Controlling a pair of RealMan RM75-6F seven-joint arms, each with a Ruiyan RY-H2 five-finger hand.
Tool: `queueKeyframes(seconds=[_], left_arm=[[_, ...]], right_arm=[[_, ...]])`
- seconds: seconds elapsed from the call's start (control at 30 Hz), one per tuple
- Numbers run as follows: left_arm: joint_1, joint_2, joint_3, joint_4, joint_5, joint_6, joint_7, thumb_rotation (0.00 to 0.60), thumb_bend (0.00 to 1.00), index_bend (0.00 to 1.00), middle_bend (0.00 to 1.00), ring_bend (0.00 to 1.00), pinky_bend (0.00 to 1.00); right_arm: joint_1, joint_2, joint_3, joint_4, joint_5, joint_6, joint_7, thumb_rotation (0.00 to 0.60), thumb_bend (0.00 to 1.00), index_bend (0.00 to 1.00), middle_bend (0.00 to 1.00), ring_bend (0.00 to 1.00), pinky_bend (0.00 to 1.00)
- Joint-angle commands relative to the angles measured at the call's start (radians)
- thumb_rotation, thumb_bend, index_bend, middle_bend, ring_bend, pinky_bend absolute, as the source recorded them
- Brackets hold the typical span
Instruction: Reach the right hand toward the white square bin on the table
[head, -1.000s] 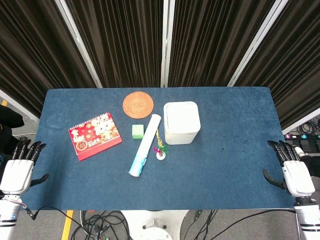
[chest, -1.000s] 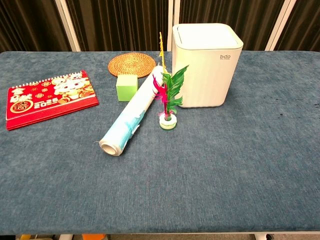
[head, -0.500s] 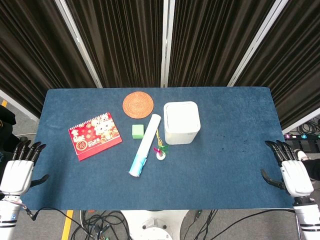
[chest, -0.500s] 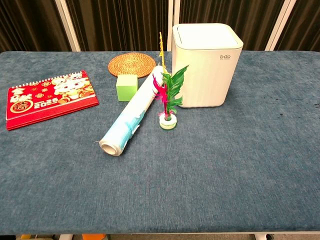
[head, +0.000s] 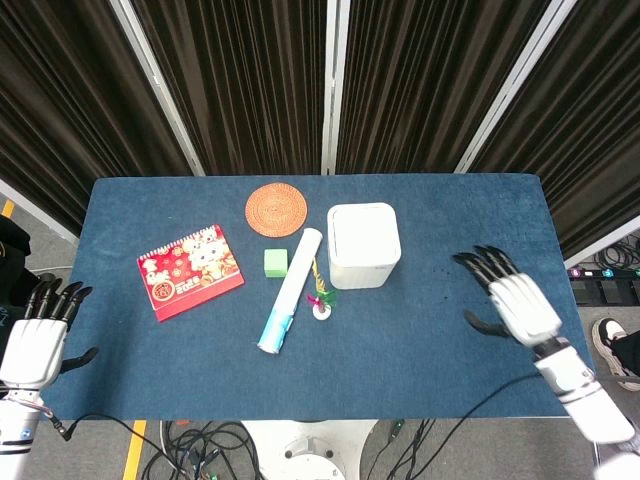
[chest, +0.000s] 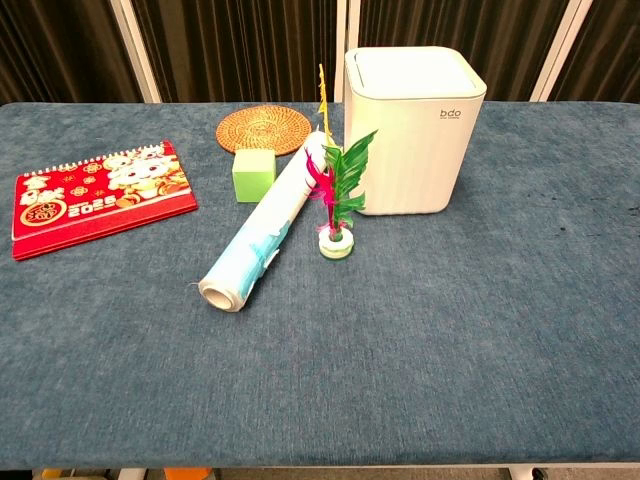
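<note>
The white square bin (head: 363, 244) (chest: 413, 130) stands upright near the middle of the blue table, its lid closed. My right hand (head: 510, 299) hovers over the table's right part, fingers spread and empty, well to the right of the bin and a little nearer the front edge. My left hand (head: 38, 335) hangs open off the table's left front corner. The chest view shows neither hand.
A rolled paper tube (head: 290, 290) and a small feathered shuttlecock (head: 321, 301) lie just left of the bin. A green cube (head: 276, 262), a woven round coaster (head: 275, 210) and a red calendar (head: 190, 270) sit further left. Black curtains close off the far side.
My right hand has swung from beyond the table's right edge inward and up over the cloth, toward the bin. The left hand and all objects stayed put.
</note>
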Motion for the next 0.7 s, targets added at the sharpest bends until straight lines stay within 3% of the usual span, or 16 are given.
queueKeyframes(seconds=[0.03,0.3,0.7], left_arm=[[0.001,-0.002,-0.002,0.006,-0.008,-0.003,-0.005,0.600,0.00,0.15,0.11,0.02,0.02],[-0.007,-0.006,-0.006,0.020,-0.017,-0.017,-0.013,0.600,0.00,0.15,0.11,0.02,0.02],[-0.001,-0.005,-0.003,0.037,-0.020,-0.013,-0.034,0.600,0.00,0.15,0.11,0.02,0.02]], right_arm=[[0.166,-0.054,0.078,0.012,0.067,-0.177,-0.049,0.600,0.21,0.19,0.17,0.00,0.00],[0.335,-0.162,0.122,0.087,0.224,-0.369,-0.158,0.600,0.21,0.24,0.22,0.00,0.00],[0.415,-0.248,0.077,0.141,0.405,-0.445,-0.329,0.600,0.22,0.27,0.24,0.00,0.00]])
